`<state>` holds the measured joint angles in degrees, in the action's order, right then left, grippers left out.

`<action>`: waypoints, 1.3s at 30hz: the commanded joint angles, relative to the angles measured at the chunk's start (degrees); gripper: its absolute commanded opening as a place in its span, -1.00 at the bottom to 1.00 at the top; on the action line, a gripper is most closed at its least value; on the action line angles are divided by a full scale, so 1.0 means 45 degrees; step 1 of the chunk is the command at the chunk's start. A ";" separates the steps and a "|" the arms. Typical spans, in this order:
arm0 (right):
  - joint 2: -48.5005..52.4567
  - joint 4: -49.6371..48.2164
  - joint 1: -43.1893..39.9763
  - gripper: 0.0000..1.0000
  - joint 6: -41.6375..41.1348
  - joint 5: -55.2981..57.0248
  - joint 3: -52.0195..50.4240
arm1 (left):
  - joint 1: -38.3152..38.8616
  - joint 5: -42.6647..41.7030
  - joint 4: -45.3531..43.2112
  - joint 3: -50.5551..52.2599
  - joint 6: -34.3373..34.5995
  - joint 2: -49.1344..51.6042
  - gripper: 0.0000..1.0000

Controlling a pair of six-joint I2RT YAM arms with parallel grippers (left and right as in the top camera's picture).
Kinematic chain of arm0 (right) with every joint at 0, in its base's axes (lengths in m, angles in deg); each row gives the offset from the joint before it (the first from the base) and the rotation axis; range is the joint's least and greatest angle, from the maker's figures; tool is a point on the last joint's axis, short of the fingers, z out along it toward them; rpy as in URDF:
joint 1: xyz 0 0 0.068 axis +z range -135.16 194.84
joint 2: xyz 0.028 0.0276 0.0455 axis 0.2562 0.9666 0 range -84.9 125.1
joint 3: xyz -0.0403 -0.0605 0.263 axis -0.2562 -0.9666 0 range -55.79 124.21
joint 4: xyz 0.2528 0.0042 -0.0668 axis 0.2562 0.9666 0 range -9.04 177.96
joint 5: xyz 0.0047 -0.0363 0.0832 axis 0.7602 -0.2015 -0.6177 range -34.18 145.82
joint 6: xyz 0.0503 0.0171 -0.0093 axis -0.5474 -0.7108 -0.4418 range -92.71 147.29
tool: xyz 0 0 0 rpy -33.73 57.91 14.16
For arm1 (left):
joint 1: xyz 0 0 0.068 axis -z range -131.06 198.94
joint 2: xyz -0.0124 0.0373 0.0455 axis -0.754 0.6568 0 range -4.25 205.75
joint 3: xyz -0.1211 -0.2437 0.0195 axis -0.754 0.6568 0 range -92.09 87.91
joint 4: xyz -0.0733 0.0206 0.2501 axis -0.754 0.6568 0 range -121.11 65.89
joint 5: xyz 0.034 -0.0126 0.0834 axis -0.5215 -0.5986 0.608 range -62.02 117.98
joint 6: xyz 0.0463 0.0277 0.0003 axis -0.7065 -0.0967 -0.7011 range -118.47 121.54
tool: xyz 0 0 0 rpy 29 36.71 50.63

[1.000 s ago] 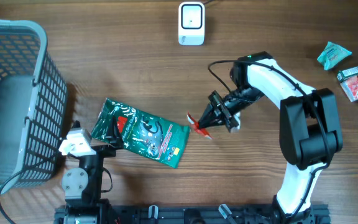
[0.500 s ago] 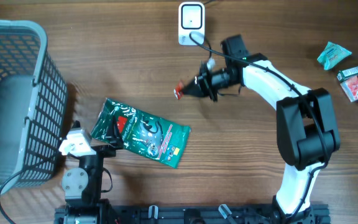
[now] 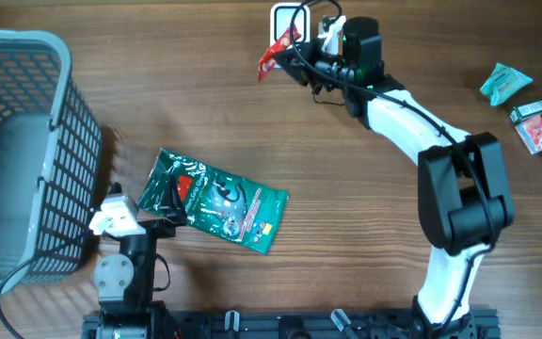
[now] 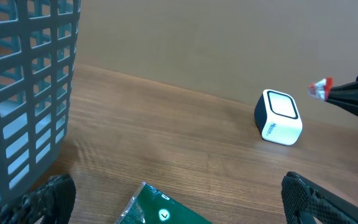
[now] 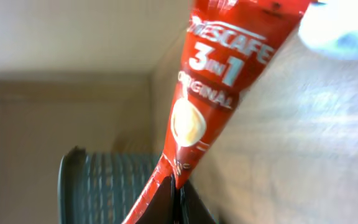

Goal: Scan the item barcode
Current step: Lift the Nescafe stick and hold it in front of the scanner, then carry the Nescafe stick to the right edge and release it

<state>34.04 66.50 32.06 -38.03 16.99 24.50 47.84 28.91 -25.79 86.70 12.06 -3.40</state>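
A grey mesh basket (image 3: pixel 26 141) fills the left of the overhead frame, only its grey floor showing inside. At top centre, the right gripper (image 3: pixel 290 49) is clamped on a red Nescafé 3-in-1 sachet (image 3: pixel 271 58), held off the table just beside the white scanner (image 3: pixel 290 21), whose body the arm partly covers. The left gripper (image 3: pixel 158 212), lower left, stands spread wide at the edge of a green snack pack (image 3: pixel 224 202) lying flat. A teal packet (image 3: pixel 504 83) and a red-and-white box (image 3: pixel 536 122) lie at far right.
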 commanded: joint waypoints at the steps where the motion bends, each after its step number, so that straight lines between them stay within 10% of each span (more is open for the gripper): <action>1: 0.1647 0.0097 0.0044 -0.91 0.0520 0.1243 0.2171 | 0.0044 -0.0107 -0.0034 0.0078 -0.0248 -0.0063 1.00; 15: 0.3691 0.0903 0.0053 -0.91 0.0063 0.1030 0.4920 | 0.0044 -0.0107 -0.0034 0.0078 -0.0248 -0.0063 1.00; 22: 0.0471 0.8408 -0.0291 -0.91 0.2200 0.4080 0.4920 | 0.0044 -0.0107 -0.0034 0.0078 -0.0248 -0.0063 1.00; 30: -0.0806 1.5810 -0.4648 -0.91 0.3249 0.7640 0.4425 | 0.0044 -0.0107 -0.0034 0.0078 -0.0248 -0.0063 1.00; 38: -0.0680 1.3678 -0.9034 -0.90 0.4187 0.8995 0.1525 | 0.0044 -0.0107 -0.0034 0.0078 -0.0248 -0.0063 1.00; 39: -0.0680 1.3454 -0.9316 -0.62 0.4677 0.8893 0.1433 | 0.0044 -0.0107 -0.0034 0.0078 -0.0248 -0.0063 1.00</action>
<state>29.76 128.77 -7.46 -20.98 55.37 33.49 47.84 28.91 -25.81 86.70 12.06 -3.40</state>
